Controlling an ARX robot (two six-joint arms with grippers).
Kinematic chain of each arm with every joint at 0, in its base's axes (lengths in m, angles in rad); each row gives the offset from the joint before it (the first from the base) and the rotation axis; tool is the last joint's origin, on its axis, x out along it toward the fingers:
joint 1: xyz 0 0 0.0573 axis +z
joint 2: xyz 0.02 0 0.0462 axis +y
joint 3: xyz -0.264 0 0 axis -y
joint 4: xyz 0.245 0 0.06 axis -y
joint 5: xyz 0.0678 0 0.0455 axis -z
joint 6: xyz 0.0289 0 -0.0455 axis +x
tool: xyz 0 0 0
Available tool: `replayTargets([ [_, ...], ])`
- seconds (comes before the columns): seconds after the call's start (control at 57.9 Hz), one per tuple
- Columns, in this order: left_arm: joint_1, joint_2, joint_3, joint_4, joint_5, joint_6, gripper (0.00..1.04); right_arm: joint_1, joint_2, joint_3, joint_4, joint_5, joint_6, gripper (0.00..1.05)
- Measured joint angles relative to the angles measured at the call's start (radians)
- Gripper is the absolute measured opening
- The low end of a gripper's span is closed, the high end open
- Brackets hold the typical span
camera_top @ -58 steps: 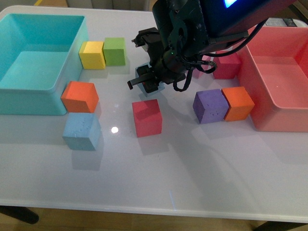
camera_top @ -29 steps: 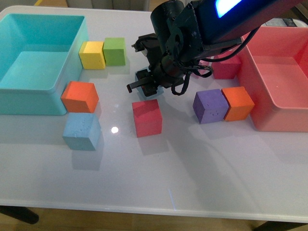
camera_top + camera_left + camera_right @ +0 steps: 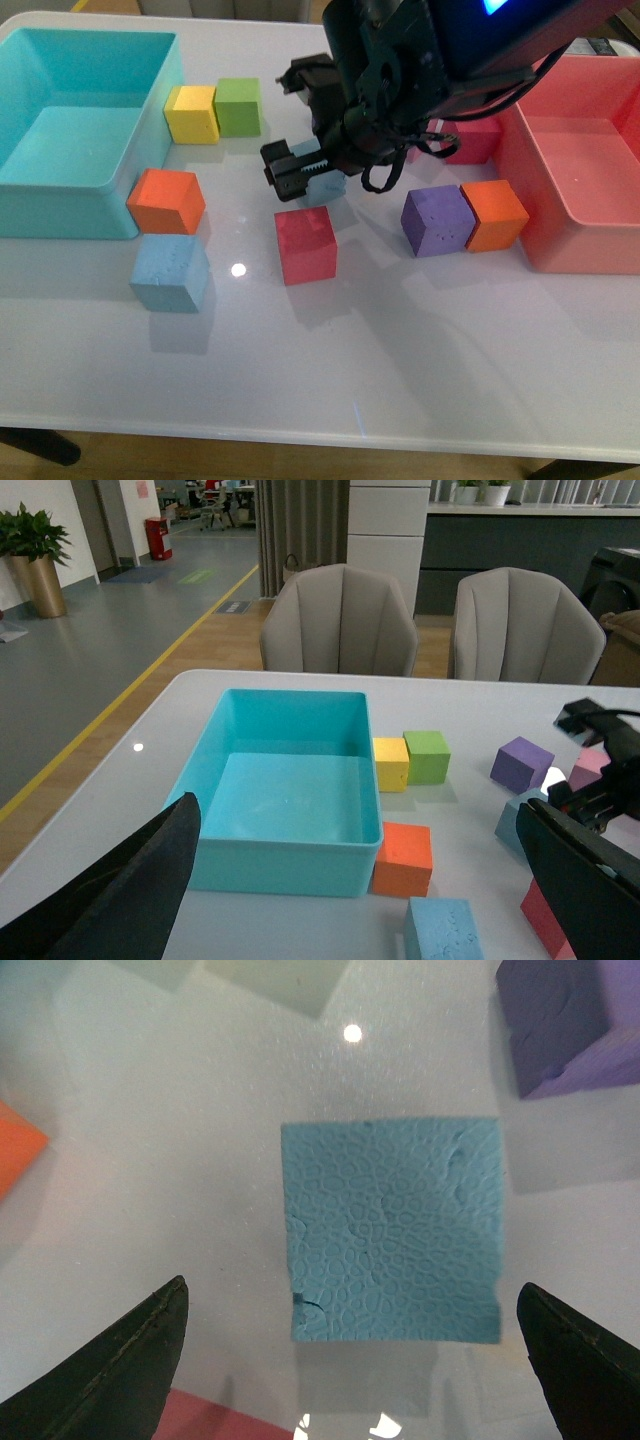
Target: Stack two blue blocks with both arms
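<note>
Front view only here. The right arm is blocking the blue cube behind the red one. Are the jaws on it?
Observer: No. The right wrist view shows the right gripper with jaws open. The blue block lies flat below the fingertips, and neither touches it.
Operator: Left arm? It's not in my frame.
Observer: The left wrist view shows the left gripper open and empty, looking across the teal bin. The second blue block is ahead of it, untouched.

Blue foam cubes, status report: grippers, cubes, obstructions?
Right gripper open, above one light blue foam cube, no contact. Left gripper open, empty. Second light blue foam cube sits free. Red foam cube close to the first.
</note>
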Motion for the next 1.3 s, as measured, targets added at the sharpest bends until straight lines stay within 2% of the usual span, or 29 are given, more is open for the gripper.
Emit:
replayTargets([
  [0.086, 0.000, 0.000, 0.000, 0.000, 0.000, 0.000, 0.96, 0.000, -0.081, -0.074, 0.045, -0.001, 0.000, 0.96],
  [0.276, 0.000, 0.000, 0.000, 0.000, 0.000, 0.000, 0.96, -0.009, -0.407, -0.422, 0.246, -0.002, 0.034, 0.96],
  [0.449, 0.000, 0.000, 0.000, 0.000, 0.000, 0.000, 0.96, -0.037, -0.705, -0.674, 0.290, 0.001, 0.066, 0.96],
  [0.466, 0.000, 0.000, 0.000, 0.000, 0.000, 0.000, 0.96, -0.038, -0.738, -0.703, 0.307, 0.031, 0.066, 0.95],
  [0.518, 0.000, 0.000, 0.000, 0.000, 0.001, 0.000, 0.96, -0.050, -0.856, -0.854, 0.558, 0.265, 0.068, 0.84],
  [0.57, 0.000, 0.000, 0.000, 0.000, 0.000, 0.000, 0.96, -0.087, -0.981, -0.988, 0.701, 0.363, 0.068, 0.73],
  [0.657, 0.000, 0.000, 0.000, 0.000, -0.003, 0.000, 0.96, -0.148, -1.143, -1.126, 0.751, 0.369, 0.071, 0.59],
  [0.967, 0.000, 0.000, 0.000, 0.000, 0.000, 0.000, 0.96, -0.275, -1.383, -1.381, 0.747, 0.227, 0.072, 0.03],
  [1.296, 0.000, 0.000, 0.000, 0.000, 0.000, 0.000, 0.96, -0.364, -1.592, -1.498, 0.655, 0.146, 0.075, 0.02],
])
